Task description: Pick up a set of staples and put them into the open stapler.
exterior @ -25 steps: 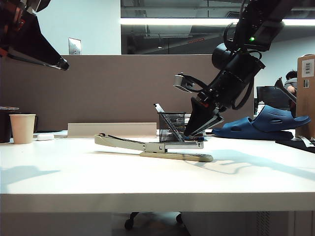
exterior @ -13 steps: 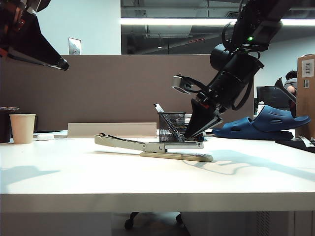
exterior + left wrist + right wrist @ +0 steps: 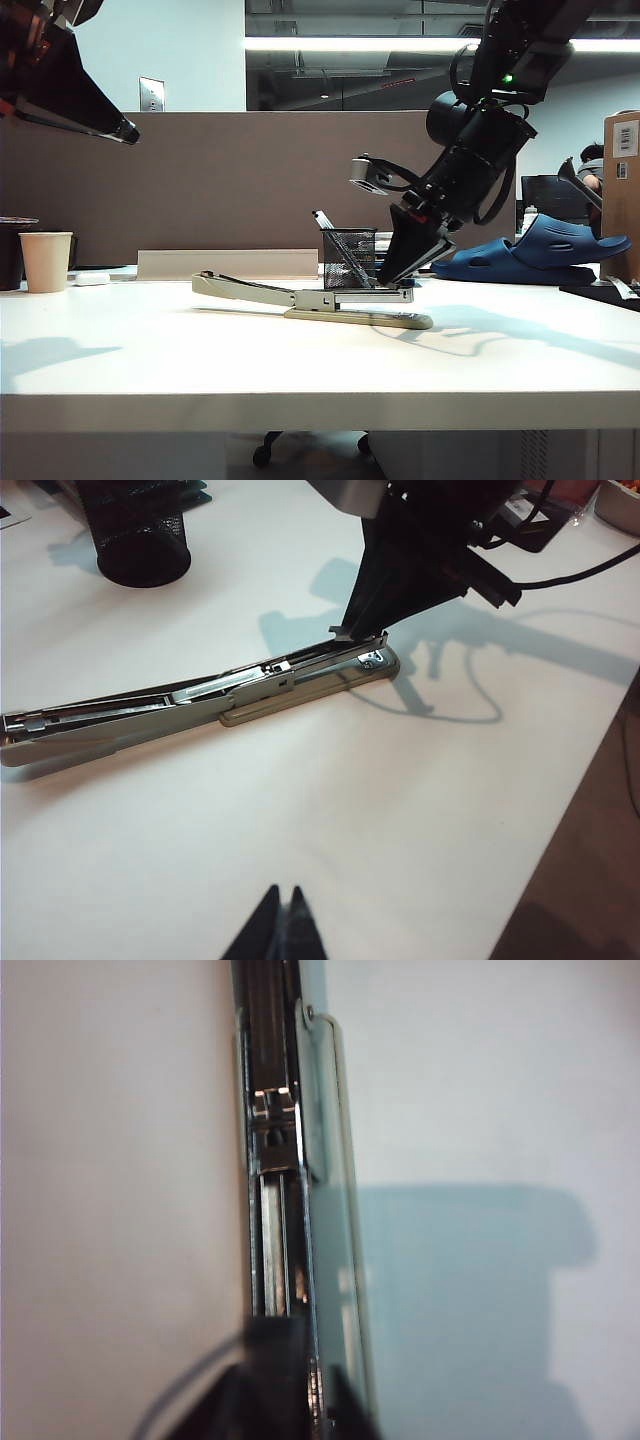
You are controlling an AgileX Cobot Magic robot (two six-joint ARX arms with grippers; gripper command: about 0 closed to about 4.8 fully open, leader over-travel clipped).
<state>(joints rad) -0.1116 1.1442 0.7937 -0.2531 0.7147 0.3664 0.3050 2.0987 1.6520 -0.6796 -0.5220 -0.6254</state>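
Beige stapler (image 3: 310, 298) open flat | right pincer (image 3: 397, 280) at channel | left pincer (image 3: 125, 130) raised

Black mesh pen cup (image 3: 349, 258) crowds behind stapler (image 3: 310, 298); near tabletop (image 3: 300, 370) is free.

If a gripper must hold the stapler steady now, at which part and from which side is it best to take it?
Probably the stapler at its cream arm sticking out to the left, raised off the table, away from the right gripper at the channel's tip. Come from above, fingers across its narrow width: the left gripper hovers on that side.
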